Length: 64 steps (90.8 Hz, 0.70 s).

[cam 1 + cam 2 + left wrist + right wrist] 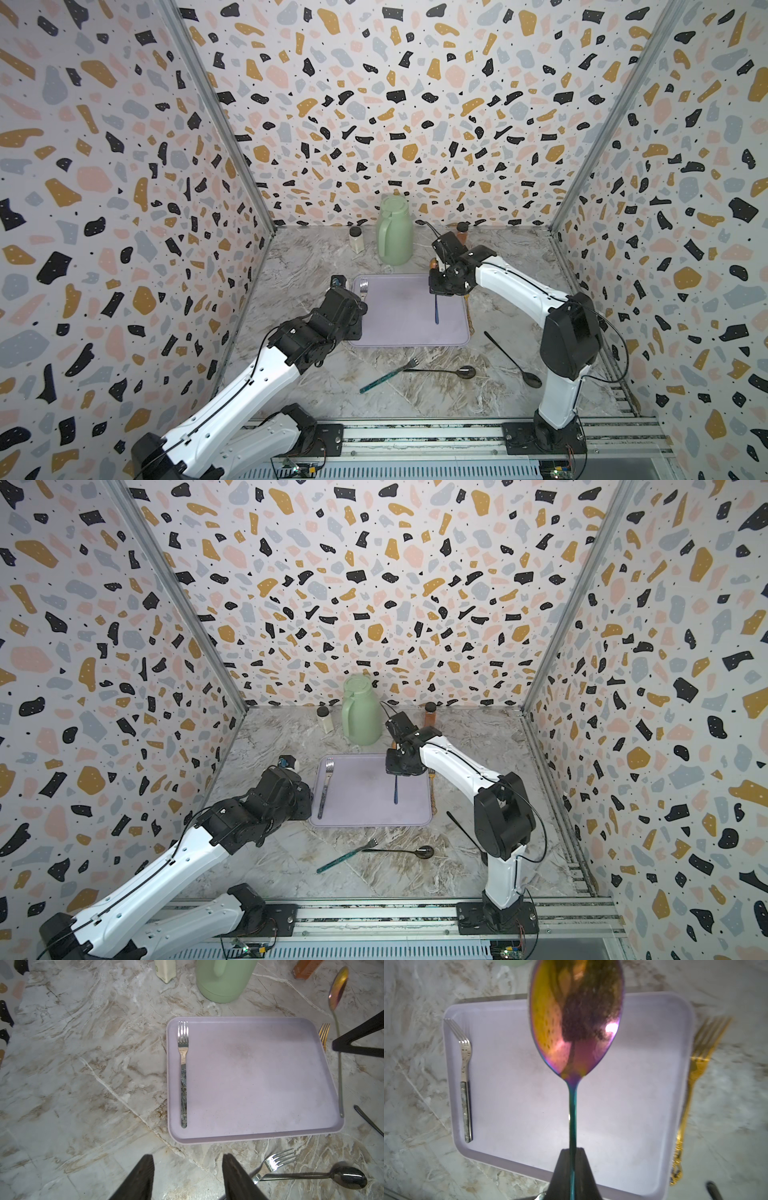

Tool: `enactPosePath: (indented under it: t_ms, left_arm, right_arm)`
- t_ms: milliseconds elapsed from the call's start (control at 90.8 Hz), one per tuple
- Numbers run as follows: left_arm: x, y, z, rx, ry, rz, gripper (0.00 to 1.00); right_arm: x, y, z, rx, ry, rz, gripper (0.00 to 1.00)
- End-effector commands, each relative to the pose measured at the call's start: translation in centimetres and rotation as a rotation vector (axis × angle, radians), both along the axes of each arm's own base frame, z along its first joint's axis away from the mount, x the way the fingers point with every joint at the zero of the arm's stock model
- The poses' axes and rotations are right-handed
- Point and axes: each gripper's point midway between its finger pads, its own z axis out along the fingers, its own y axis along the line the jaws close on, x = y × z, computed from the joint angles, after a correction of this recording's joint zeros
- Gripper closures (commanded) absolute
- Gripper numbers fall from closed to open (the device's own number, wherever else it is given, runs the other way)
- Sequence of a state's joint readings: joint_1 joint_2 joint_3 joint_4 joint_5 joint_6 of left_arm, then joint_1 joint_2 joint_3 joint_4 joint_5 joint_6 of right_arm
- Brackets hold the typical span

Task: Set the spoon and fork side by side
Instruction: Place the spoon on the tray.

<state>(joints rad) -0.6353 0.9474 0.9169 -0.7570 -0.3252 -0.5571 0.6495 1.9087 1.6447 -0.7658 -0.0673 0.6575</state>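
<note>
Iridescent steel spoon (pixel 575 1022), thin, stiff, slick (likely to swivel in a narrow pinch): right hand (pixel 572 1153) pressed onto its handle, holding it above the 3 o'clock half of the tray (pixel 259 1084). Silver fork (pixel 183 1076) lies flat along the 9 o'clock edge. Empty left hand (pixel 187 1167) spread, beside 8 o'clock.

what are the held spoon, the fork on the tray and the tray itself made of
Spoon: metal, probably coated steel; mirror-glossy bowl shifting gold to purple, teal handle.
Fork: polished steel head with bright reflections; the dark mottled handle with round studs looks like a separate inlay, material unclear.
Tray: likely plastic; uniform lilac, matte, rounded moulded rim.
</note>
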Motion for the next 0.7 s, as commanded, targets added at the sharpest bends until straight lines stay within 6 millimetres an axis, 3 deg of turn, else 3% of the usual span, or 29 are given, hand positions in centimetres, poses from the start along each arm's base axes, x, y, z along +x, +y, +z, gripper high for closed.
enactPosePath:
  t_ms: [0,198,352,507,694]
  left_arm:
    - [-0.3,1.6,1.9,0.003,-0.042,0.08,0.47]
    - [-1.2,2.9,3.7,-0.03,-0.095,0.122,0.49]
    - [-1.3,3.3,3.7,-0.022,-0.104,0.131,0.49]
    - [-1.3,3.2,3.4,-0.019,-0.09,0.129,0.49]
    - [-1.3,3.1,3.2,-0.03,-0.092,0.127,0.49]
  right_arm:
    - [-0.5,2.5,-0.6,-0.003,0.035,0.002,0.98]
    - [-0.6,8.0,-3.5,0.051,0.079,0.036,1.0]
    - [-1.3,12.0,-5.2,0.079,0.11,0.085,1.0]
    - [-1.6,14.4,-6.5,0.088,0.128,0.099,1.0]
    - [-1.4,15.5,-7.4,0.109,0.134,0.077,1.0]
